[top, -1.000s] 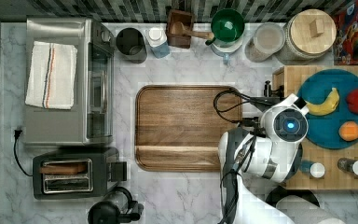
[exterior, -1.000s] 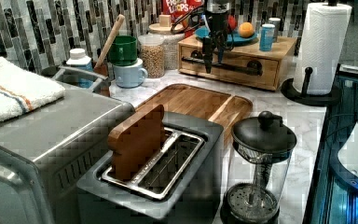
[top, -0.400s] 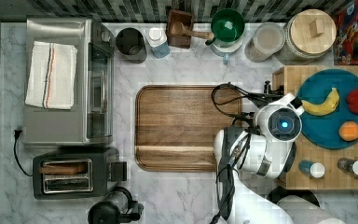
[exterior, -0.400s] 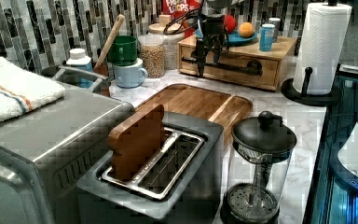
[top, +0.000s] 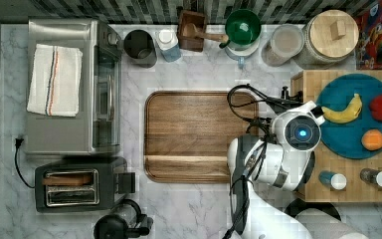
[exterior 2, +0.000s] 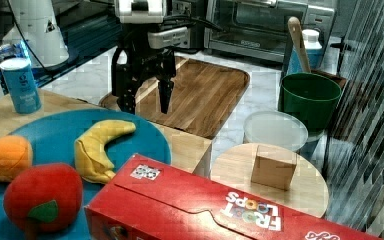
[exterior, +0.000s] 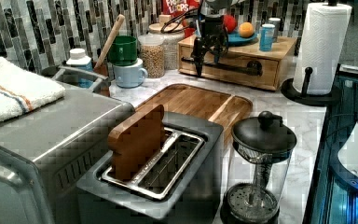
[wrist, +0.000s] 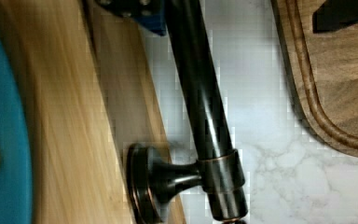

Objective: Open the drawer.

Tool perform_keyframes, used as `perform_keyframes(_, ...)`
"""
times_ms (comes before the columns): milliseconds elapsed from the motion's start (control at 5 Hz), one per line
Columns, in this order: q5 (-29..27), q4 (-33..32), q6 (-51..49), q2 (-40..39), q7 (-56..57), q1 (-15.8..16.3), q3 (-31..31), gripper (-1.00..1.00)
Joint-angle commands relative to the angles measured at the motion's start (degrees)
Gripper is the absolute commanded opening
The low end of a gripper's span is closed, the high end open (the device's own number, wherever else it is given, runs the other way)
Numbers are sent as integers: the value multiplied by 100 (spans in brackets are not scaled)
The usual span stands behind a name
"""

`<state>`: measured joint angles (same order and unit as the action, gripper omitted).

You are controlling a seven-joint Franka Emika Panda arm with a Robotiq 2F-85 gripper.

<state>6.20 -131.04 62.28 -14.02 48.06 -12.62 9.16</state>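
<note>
The drawer (exterior: 233, 80) is the light-wood front of a box on the counter, seen on the left view's right, and looks flush with the box. A long black bar handle (exterior: 235, 69) runs across its front. My gripper (exterior: 206, 60) hangs at the end of the bar toward the left view's left, open, one finger on each side of it. In the wrist view the handle (wrist: 200, 93) passes close by the blue-padded finger (wrist: 140, 16); the other finger (wrist: 340, 16) is over the tray's edge. The right view shows my gripper (exterior 2: 146, 102) open.
A dark walnut tray (top: 194, 137) lies on the marble counter just in front of the drawer. On top of the box sit a blue plate (top: 343, 142) with fruit and two shakers. Jars and cups line the backsplash. A paper towel stand (exterior: 319, 51) is beside the box.
My gripper has shifted toward the left view's left along the drawer front and come down a little to the handle. The drawer has not moved.
</note>
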Motion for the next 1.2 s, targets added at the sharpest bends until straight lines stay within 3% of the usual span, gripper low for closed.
perform_keyframes(200,-177,-407,641,-407,-1290,1115,-1184,100)
perform_keyframes(400,-101,-443,506,-291,-1904,1317,-1402,100)
perform_keyframes(800,-247,-488,-52,18,-2106,1114,-1859,100)
perform_keyframes(1200,-167,-277,-309,41,-2629,1279,-1845,100)
